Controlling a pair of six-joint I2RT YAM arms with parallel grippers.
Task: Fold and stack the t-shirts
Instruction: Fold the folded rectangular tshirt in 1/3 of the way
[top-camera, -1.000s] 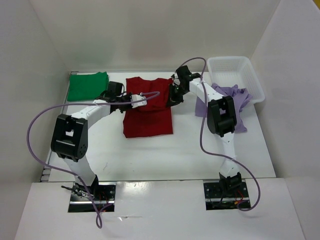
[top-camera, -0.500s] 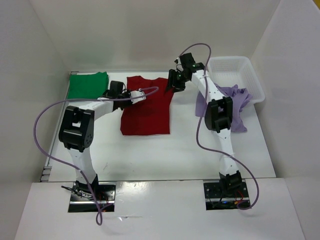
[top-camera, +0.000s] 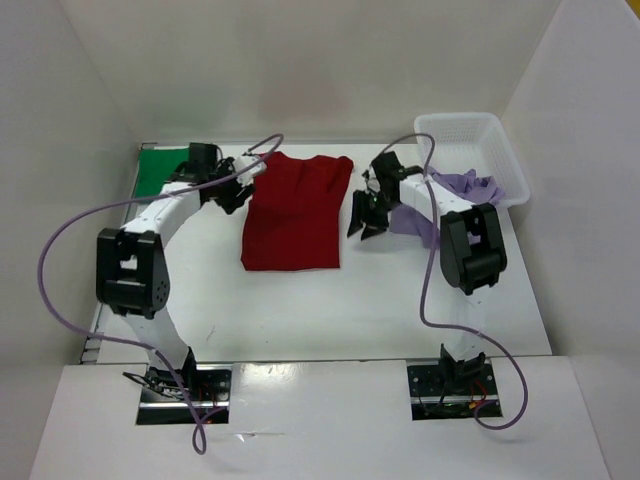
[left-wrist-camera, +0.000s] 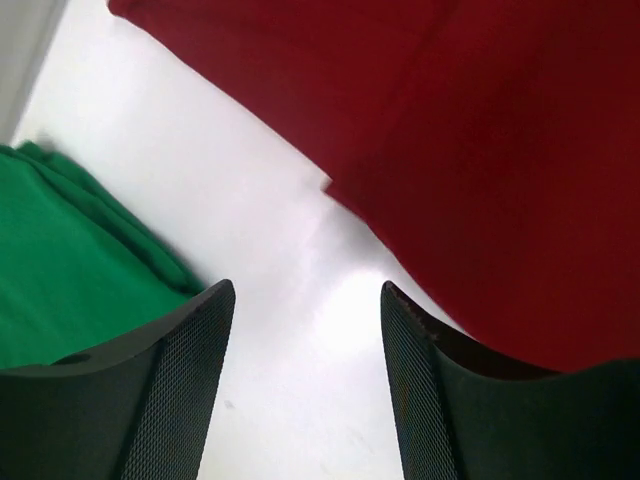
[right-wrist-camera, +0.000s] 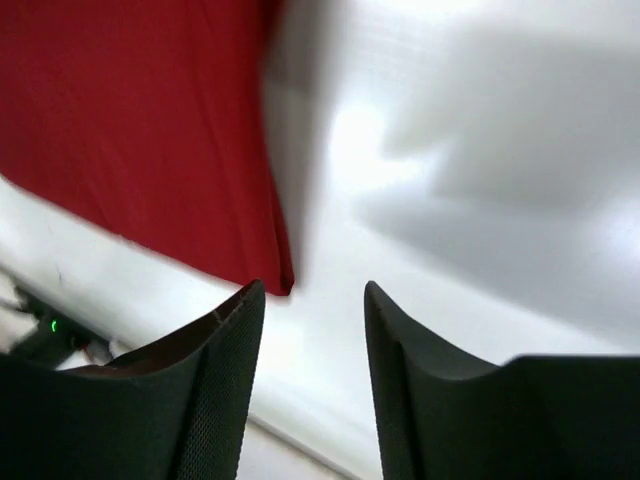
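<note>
We see the red shirt (top-camera: 295, 215) lying flat and smooth in the middle of the counter (top-camera: 300, 310), folded into a tall panel that is a little wider at its far end. To its left, apart from it, the green shirt (top-camera: 155, 172) sits folded in the far corner. On the right, the lavender shirt (top-camera: 470, 190) lies crumpled and unfolded.

Dark red shirt (top-camera: 293, 212) flat on white table (top-camera: 300, 310), roughly rectangular, longer front to back. Left gripper (top-camera: 233, 192) just beside its upper left edge, nothing held. Right gripper (top-camera: 362, 216) just beside its right edge, fingers apart, empty. Green shirt (top-camera: 158, 170) left of red shirt, beyond left gripper. Lavender shirt (top-camera: 470, 190) crumpled, right of red shirt, against white basket (top-camera: 505, 150).
</note>
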